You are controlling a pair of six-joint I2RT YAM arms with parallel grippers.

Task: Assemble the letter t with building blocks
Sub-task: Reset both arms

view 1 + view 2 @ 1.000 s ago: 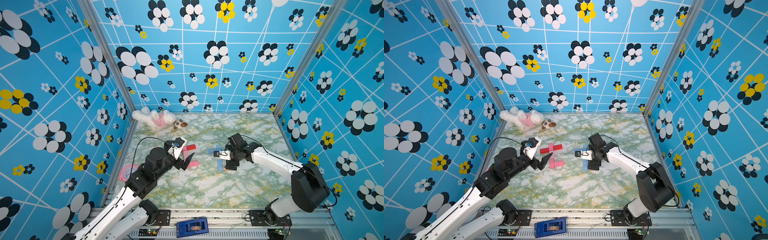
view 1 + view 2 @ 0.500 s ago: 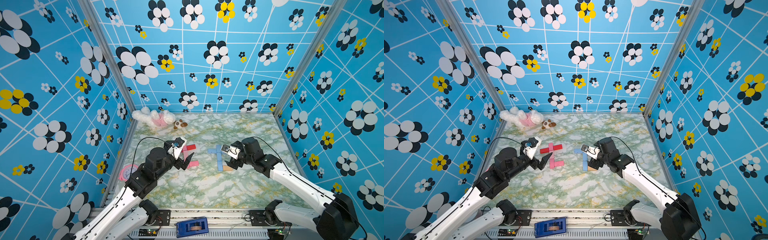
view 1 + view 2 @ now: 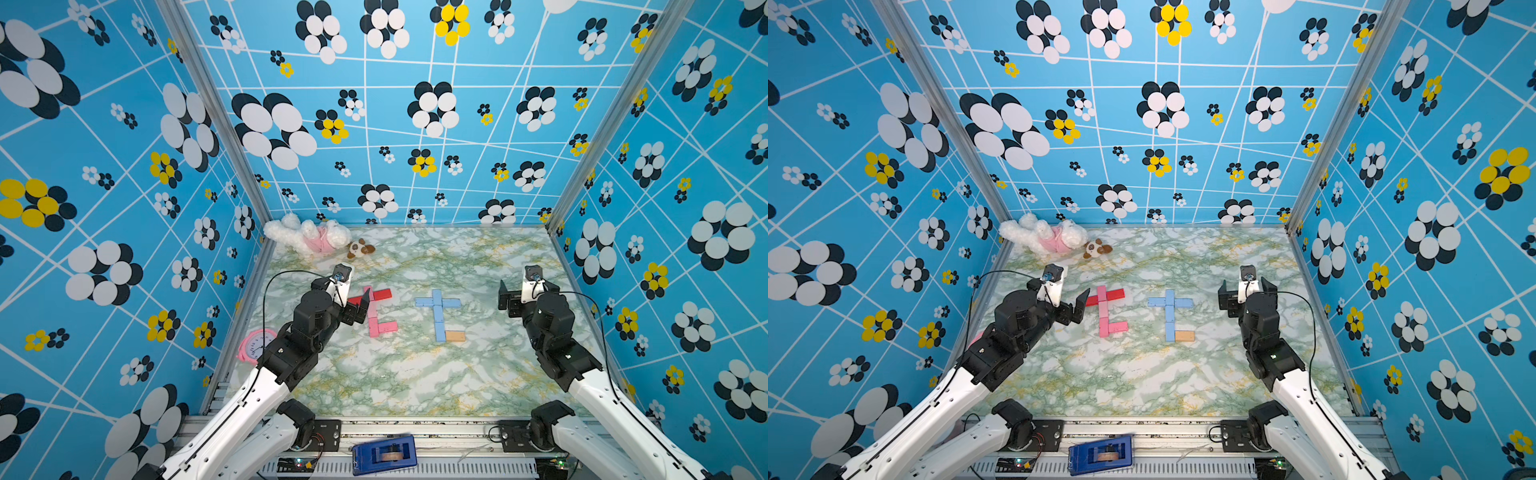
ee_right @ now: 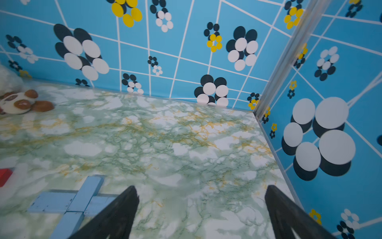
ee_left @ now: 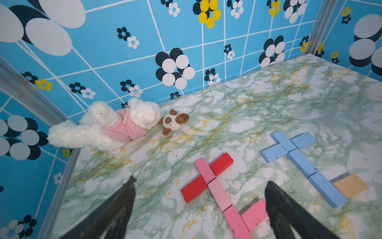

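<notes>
Top views, blue letter: the light blue blocks (image 3: 438, 320) lie flat mid-bench (image 3: 415, 386), a stem crossed by a bar, with a tan block (image 3: 455, 336) touching the foot. They are set edge to edge, presumably so the outline reads as a t.
Top views, pink letter: the pink blocks (image 3: 372, 326) form stem and foot, the red blocks (image 3: 381, 294) the crossbar. It lies just beside the blue letter.
Top views, left jaws: apart and empty, near the red bar's end.
Top views, right jaws: apart and empty, well apart from the blue letter, toward the side wall. Both letters look finished.
Left wrist: both letters lie ahead of the spread jaws; a plush toy (image 5: 115, 124) rests in the far corner.
Right wrist: the light blue crossbar with part of its stem, a red corner and plush toys at the left edge show; the jaws are spread over bare bench.
Writing: none legible; the dial of the pink alarm clock (image 3: 256, 347) is too small to read.
</notes>
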